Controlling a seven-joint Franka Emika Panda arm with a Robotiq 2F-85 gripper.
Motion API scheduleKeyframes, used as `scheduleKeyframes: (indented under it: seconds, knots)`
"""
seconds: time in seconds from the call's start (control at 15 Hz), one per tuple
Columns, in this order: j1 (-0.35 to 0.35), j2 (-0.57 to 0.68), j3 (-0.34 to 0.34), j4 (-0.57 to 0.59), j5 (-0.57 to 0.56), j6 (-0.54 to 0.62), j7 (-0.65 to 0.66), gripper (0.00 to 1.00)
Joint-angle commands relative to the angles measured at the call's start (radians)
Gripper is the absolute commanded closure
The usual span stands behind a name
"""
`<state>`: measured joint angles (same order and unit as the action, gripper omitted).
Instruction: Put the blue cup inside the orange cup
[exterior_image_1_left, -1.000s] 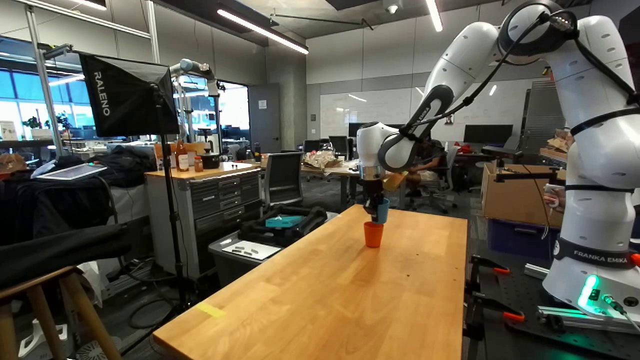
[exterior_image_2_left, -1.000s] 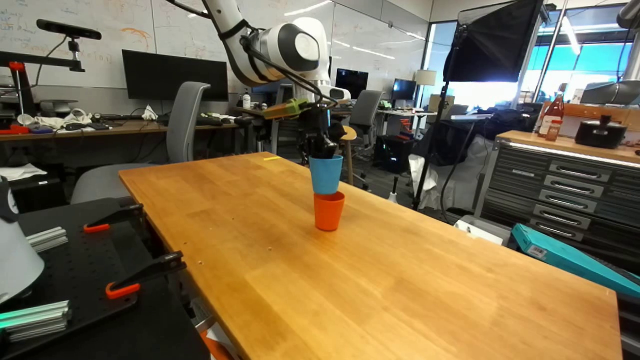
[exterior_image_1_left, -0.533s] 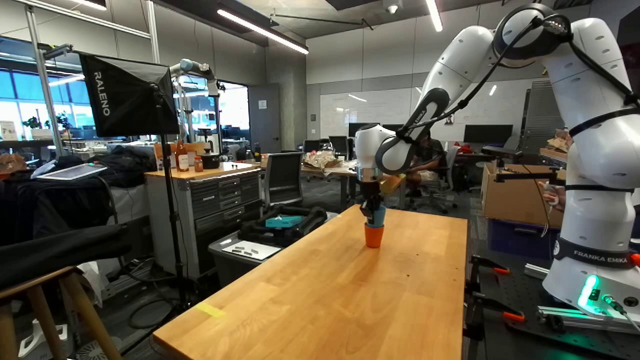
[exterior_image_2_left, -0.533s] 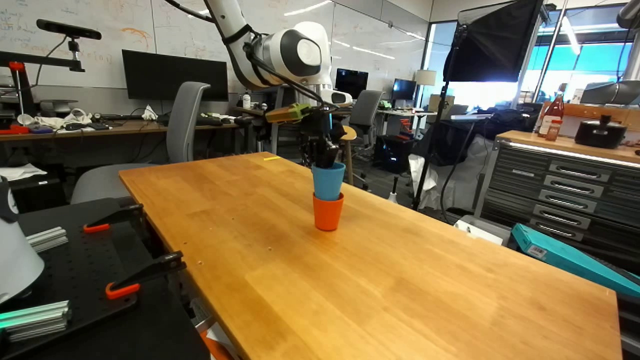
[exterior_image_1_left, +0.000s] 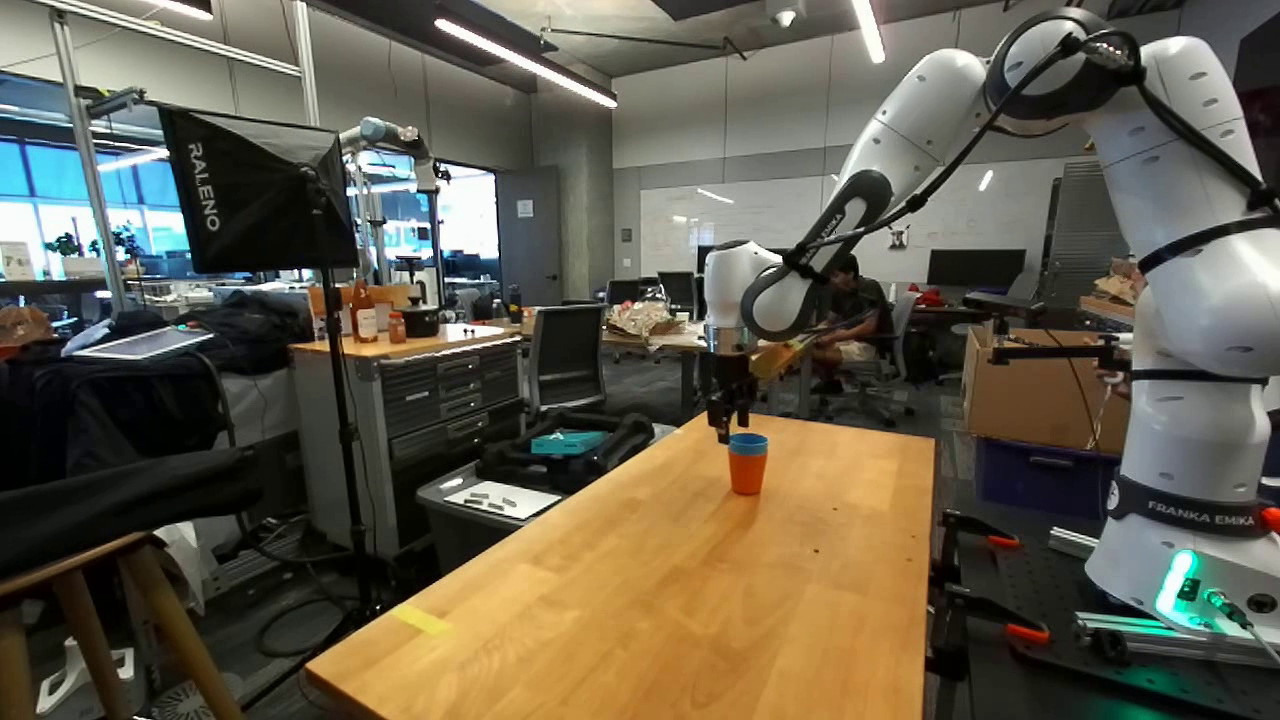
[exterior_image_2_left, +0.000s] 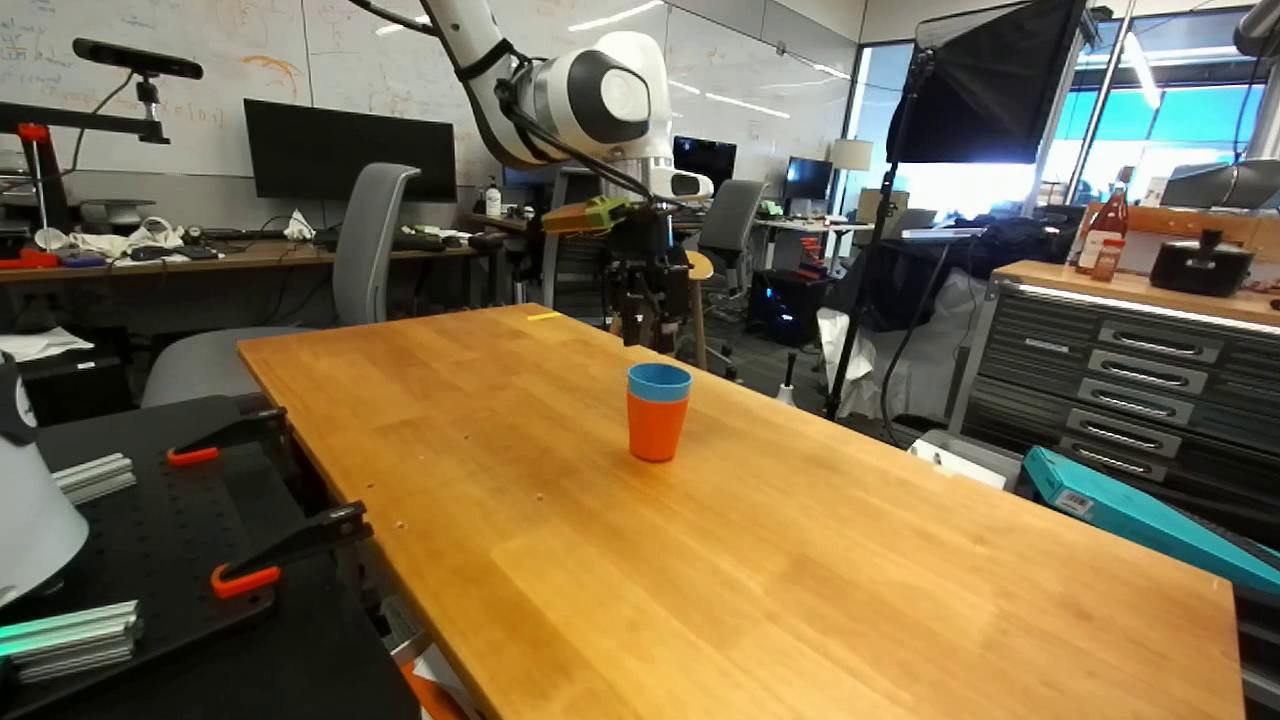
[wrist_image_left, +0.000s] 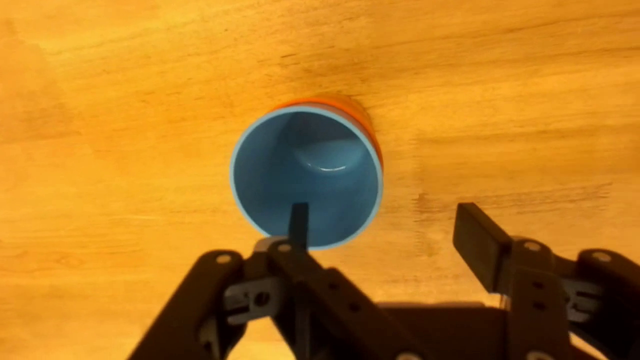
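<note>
The blue cup sits upright inside the orange cup; in both exterior views I see its rim and a narrow band of its wall standing above the orange. From the wrist view I look down into its open mouth, a glint of light near its floor, with a crescent of orange showing along the upper right. The orange cup stands upright on the wooden surface.

My gripper is spread, its two fingers well apart and pointing down. In the wrist view one finger crosses the lower edge of the blue rim, while the other is over the surface to the right. In both exterior views the fingertips hang near the blue rim; I can't be sure from here whether either touches it.

Above the gripper, the arm arches back to its base, where a green light glows. Two clamps with orange ends sit at the long edge of the surface near that base, and a strip of yellow tape lies near a corner.

Farther out, a lamp marked RALENO stands by a drawer cabinet with a bottle on top. A person sits well back, partly hidden by the arm.
</note>
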<state>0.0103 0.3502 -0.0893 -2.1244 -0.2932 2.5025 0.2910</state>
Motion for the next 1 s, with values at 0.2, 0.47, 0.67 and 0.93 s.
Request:
scheduleKeyframes:
  seconds: [0.2,0.47,0.67,0.93]
  knots:
    - [-0.003,-0.006,0.056,0.133,0.171,-0.177,-0.131,0.0]
    - [0.012,0.016,0.059,0.25,0.164,-0.309,-0.143,0.0]
    - [0.011,0.042,0.062,0.36,0.166,-0.43,-0.173,0.0]
    - [0.015,0.006,0.055,0.266,0.152,-0.35,-0.139,0.0]
